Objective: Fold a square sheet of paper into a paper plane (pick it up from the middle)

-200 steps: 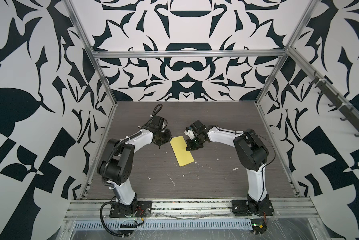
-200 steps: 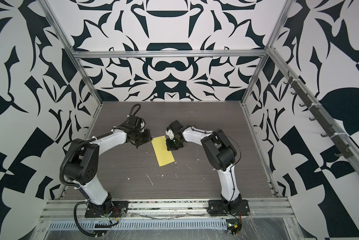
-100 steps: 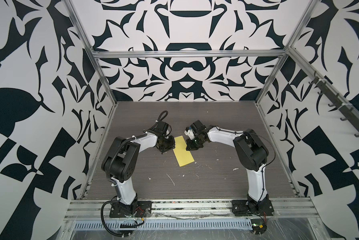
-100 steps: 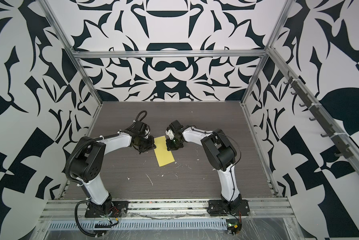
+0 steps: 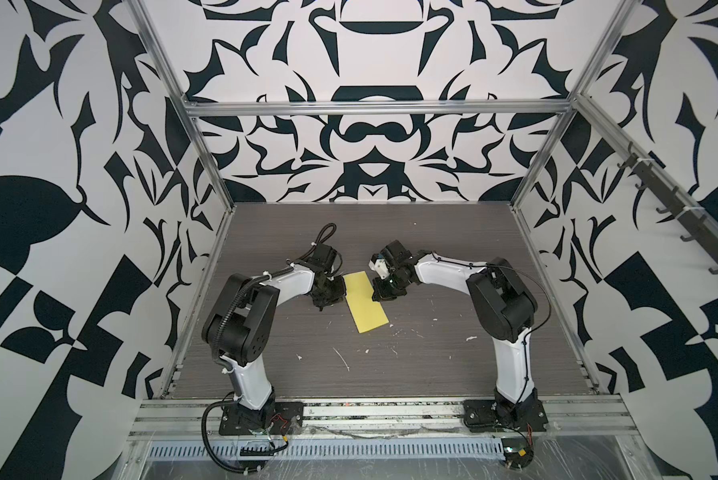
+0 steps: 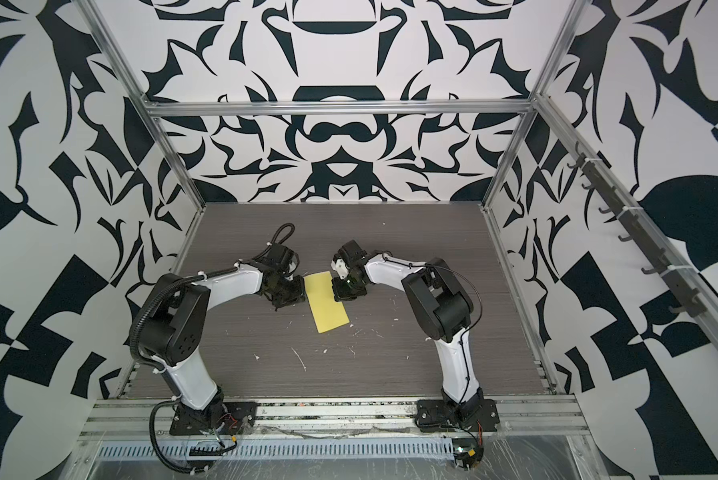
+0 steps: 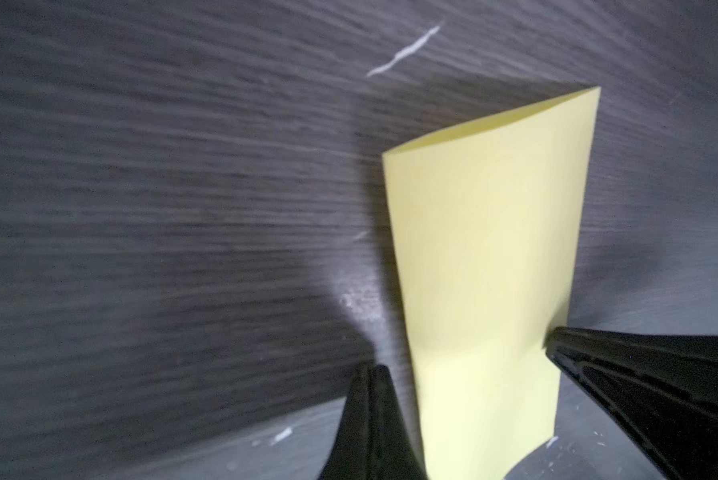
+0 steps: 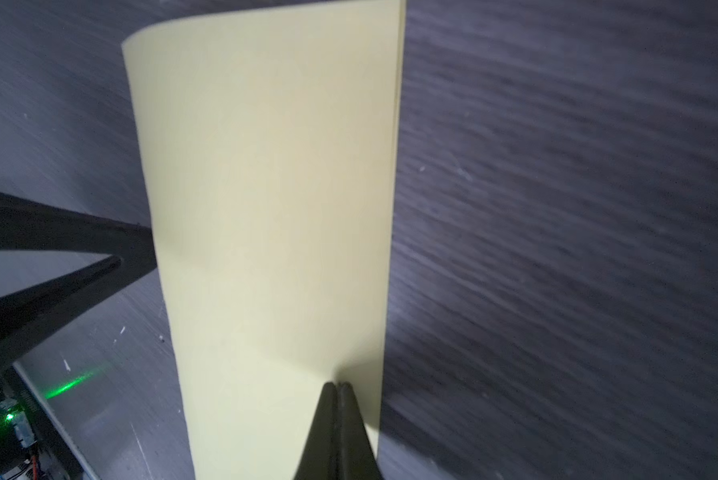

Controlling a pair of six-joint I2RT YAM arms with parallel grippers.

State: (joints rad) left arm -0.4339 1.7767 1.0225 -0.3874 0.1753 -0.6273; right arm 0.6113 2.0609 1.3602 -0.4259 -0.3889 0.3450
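The folded square sheet of paper (image 5: 367, 302) lies lengthwise between the left gripper (image 7: 370, 374), pressed together just beside one long edge, and the right gripper (image 8: 336, 388), also pressed together, seemingly resting on the other.

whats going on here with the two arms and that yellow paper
The square sheet of paper lies on the table, folded in half into a rectangle. The right tool, shut, rests its tip on the paper near one long edge. The left tool, also shut, sits just beside the opposite edge. Neither grips it.

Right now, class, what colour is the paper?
Plain pale yellow; the paper shows best in the right wrist view.
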